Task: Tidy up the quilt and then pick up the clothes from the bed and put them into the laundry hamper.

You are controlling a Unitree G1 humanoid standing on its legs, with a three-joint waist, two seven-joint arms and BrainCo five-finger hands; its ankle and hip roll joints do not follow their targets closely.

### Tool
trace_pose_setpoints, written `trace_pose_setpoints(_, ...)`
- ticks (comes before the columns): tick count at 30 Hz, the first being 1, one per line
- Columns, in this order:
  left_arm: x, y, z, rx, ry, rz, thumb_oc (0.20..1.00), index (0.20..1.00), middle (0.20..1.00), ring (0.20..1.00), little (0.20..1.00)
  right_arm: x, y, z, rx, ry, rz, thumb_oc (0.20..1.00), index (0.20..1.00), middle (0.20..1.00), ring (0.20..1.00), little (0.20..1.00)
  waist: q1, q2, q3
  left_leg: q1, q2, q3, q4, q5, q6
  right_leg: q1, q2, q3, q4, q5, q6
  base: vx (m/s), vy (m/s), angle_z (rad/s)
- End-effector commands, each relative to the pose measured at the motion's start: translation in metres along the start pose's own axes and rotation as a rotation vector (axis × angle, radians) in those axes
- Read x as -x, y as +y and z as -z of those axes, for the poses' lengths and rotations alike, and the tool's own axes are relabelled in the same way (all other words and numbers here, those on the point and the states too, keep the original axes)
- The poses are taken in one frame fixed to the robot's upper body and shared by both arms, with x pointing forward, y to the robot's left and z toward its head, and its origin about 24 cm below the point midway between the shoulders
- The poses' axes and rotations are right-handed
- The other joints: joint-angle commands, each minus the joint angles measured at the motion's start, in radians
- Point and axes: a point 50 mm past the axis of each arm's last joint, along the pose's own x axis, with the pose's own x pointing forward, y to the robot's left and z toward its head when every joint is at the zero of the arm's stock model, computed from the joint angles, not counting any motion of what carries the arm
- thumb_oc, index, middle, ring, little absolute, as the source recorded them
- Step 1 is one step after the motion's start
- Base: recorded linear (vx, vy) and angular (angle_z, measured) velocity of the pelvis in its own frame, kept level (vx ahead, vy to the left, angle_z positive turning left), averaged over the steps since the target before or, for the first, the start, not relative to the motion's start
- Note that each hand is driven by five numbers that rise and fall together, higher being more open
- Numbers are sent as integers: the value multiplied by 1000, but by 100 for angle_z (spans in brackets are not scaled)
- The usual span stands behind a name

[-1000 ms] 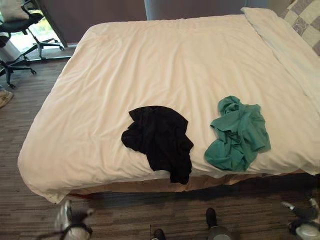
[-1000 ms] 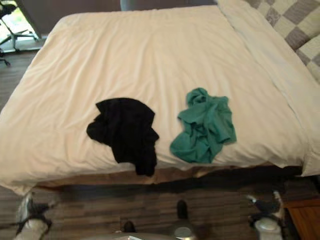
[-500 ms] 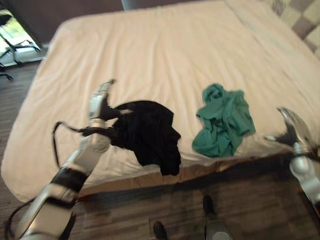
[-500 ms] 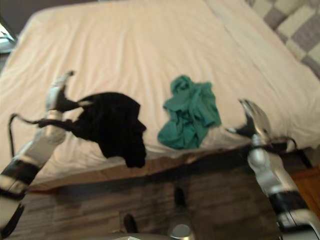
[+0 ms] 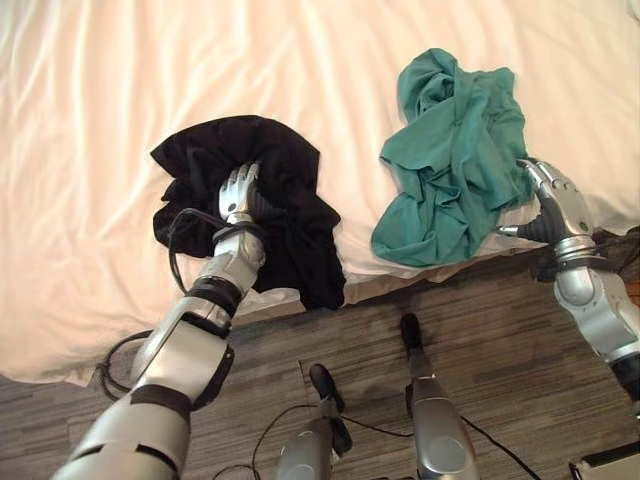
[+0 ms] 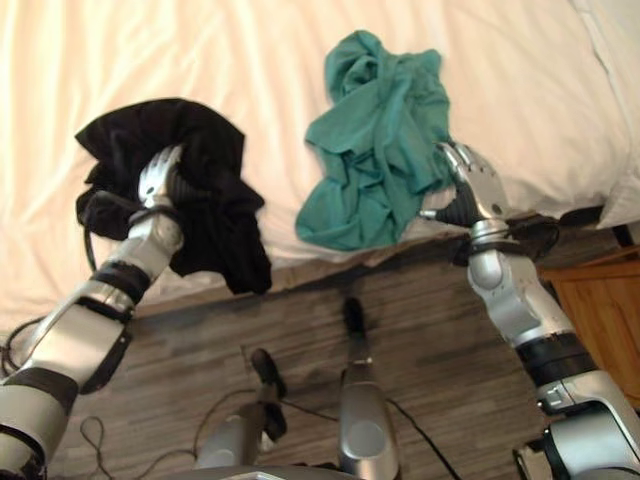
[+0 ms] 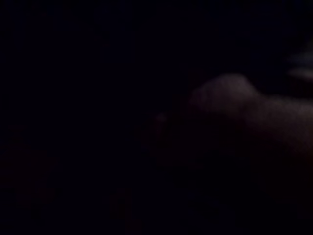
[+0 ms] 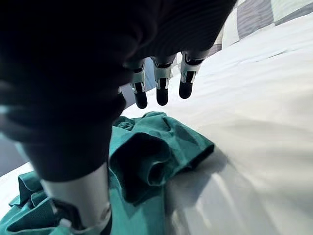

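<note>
A cream-white quilt point(image 5: 120, 120) covers the bed and lies mostly smooth, with shallow creases. Dark wood-plank floor point(image 5: 480, 330) runs along the bed's near edge.

A crumpled teal-green garment point(image 5: 455, 150) lies on the quilt near the bed edge, on the robot's right. A crumpled black garment point(image 5: 255, 200) lies a little apart from it on the robot's left, one end hanging over the bed edge.

The left hand point(image 5: 238, 190) rests on top of the black garment, fingers extended into the cloth; the eye views do not show whether the fingertips are curled into it. The left wrist view is almost entirely dark, showing no detail of the fingers.

The right hand point(image 6: 470, 185) sits at the right edge of the teal-green garment, just beside it. The right wrist view adds what the eye views leave unclear: the fingers point(image 8: 161, 90) are straight and spread above the teal cloth, grasping nothing. That view also shows a grey-and-white checked pillow point(image 8: 254, 12) beyond the quilt.
</note>
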Motion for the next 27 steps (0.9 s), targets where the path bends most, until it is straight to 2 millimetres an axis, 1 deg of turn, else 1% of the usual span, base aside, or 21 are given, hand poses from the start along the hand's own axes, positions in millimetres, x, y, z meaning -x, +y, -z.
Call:
trace_pose_setpoints(1,28,-54,40,-42,186,206,200,200,200,200,200,-26,-34,-10,100,-65,124,1000,1000,1000,1000,1000,16,-54,-4,8,60,-13,-2,-29,-71,78,-48,-45,47,-215,94,-6,-86,18)
trace_pose_setpoints(2,44,-73,47,16,193,248,200,200,200,200,200,-35,-43,-9,169,-72,132,1000,1000,1000,1000,1000,38,-43,2,7,61,-22,-2,-24,-74,82,-48,-53,49,-218,91,4,-71,23)
trace_pose_setpoints(4,69,-94,66,108,228,304,200,200,200,200,200,-45,-59,-12,220,-85,162,1000,1000,1000,1000,1000,65,-27,10,7,59,-29,-2,-24,-81,89,-51,-64,44,-219,88,13,-71,16)
trace_pose_setpoints(7,117,-122,100,172,318,405,200,200,200,200,200,-60,-68,-4,252,-31,136,1000,1000,1000,1000,1000,98,1,6,-8,61,-29,-2,-14,-92,93,-53,-86,21,-210,85,16,-38,17)
trace_pose_setpoints(9,146,-135,120,212,396,450,200,200,200,200,200,-72,-67,3,267,17,88,1000,1000,1000,1000,1000,115,17,5,-16,65,-28,-2,-7,-99,97,-53,-102,12,-206,82,6,-33,17)
trace_pose_setpoints(10,146,-135,120,214,397,448,200,200,200,200,200,-73,-66,2,267,14,88,1000,1000,1000,1000,1000,113,17,4,-20,65,-28,-2,-3,-99,93,-52,-101,11,-203,81,7,-35,9)
trace_pose_setpoints(11,168,-142,131,259,437,483,200,200,200,200,200,-80,-53,12,232,100,9,1000,1000,1000,1000,1000,132,32,6,-22,68,-29,-2,2,-105,100,-50,-114,6,-206,79,-1,-22,11)
trace_pose_setpoints(12,168,-142,131,261,439,482,200,200,200,200,200,-81,-53,11,232,96,9,1000,1000,1000,1000,1000,130,33,4,-27,68,-30,-2,5,-105,96,-50,-114,5,-203,78,7,-25,19)
trace_pose_setpoints(13,175,-146,129,296,427,497,200,200,200,200,200,-83,-45,21,195,169,-27,1000,1000,1000,1000,1000,140,40,5,-30,69,-31,-2,8,-107,99,-47,-116,3,-204,76,0,-18,17)
trace_pose_setpoints(14,178,-150,113,378,352,530,200,200,200,200,200,-77,-29,44,147,317,-96,1000,1000,1000,1000,1000,153,52,9,-30,68,-35,-2,11,-109,108,-48,-125,-1,-208,76,4,-18,10)
trace_pose_setpoints(16,174,-147,93,440,245,555,200,200,200,200,200,-63,-9,64,134,452,-181,1000,1000,1000,1000,1000,166,65,10,-32,66,-39,-2,15,-111,119,-53,-141,-5,-211,77,4,-2,10)
trace_pose_setpoints(17,172,-145,86,453,210,565,200,200,200,200,200,-55,0,71,148,491,-235,696,696,696,696,696,171,69,9,-31,65,-43,-2,16,-111,124,-55,-147,-5,-212,77,10,16,27)
trace_pose_setpoints(18,173,-143,82,464,179,583,200,200,200,200,200,-45,10,79,167,535,-297,200,200,200,200,200,175,73,7,-30,63,-48,-2,16,-111,131,-57,-154,-5,-213,78,17,34,33)
trace_pose_setpoints(20,178,-144,71,534,139,623,200,200,200,200,200,-22,30,92,139,608,-392,200,200,200,200,200,179,74,-1,-20,62,-56,-2,13,-109,150,-63,-168,-5,-217,80,37,60,34)
trace_pose_setpoints(21,182,-146,66,595,137,639,200,200,200,200,200,-14,39,94,112,621,-414,200,200,200,200,200,180,71,-6,-11,59,-60,-2,8,-106,162,-65,-170,-5,-218,80,63,81,34)
trace_pose_setpoints(22,185,-148,61,655,138,655,200,200,200,200,200,1,54,97,87,641,-450,200,200,200,200,200,180,67,-14,-2,56,-62,-2,2,-102,173,-69,-172,-5,-220,80,41,56,27)
trace_pose_setpoints(23,185,-148,61,655,138,655,200,200,200,200,200,1,54,97,86,641,-451,200,200,200,200,200,181,66,-17,-6,56,-62,-2,4,-101,170,-69,-171,-5,-218,80,70,107,12)
trace_pose_setpoints(24,187,-149,50,769,136,669,200,200,200,200,200,36,88,96,22,653,-528,200,200,200,200,200,169,42,-28,17,48,-64,-2,-21,-87,189,-76,-171,-5,-219,84,36,81,2)
trace_pose_setpoints(25,187,-149,50,768,136,669,200,200,200,200,200,36,88,96,21,654,-529,200,200,200,200,200,170,41,-31,14,47,-64,-2,-19,-86,186,-76,-171,-5,-218,84,85,149,7)
trace_pose_setpoints(26,186,-146,47,789,125,676,200,200,200,200,200,76,117,91,-66,672,-599,200,200,200,200,200,149,6,-44,38,37,-64,-2,-47,-67,199,-79,-162,-5,-216,89,53,110,6)
trace_pose_setpoints(27,186,-147,50,768,134,679,200,200,200,200,200,94,127,89,-128,690,-620,200,200,200,200,200,141,-13,-56,47,33,-58,-2,-56,-59,201,-82,-157,-5,-211,92,96,151,6)
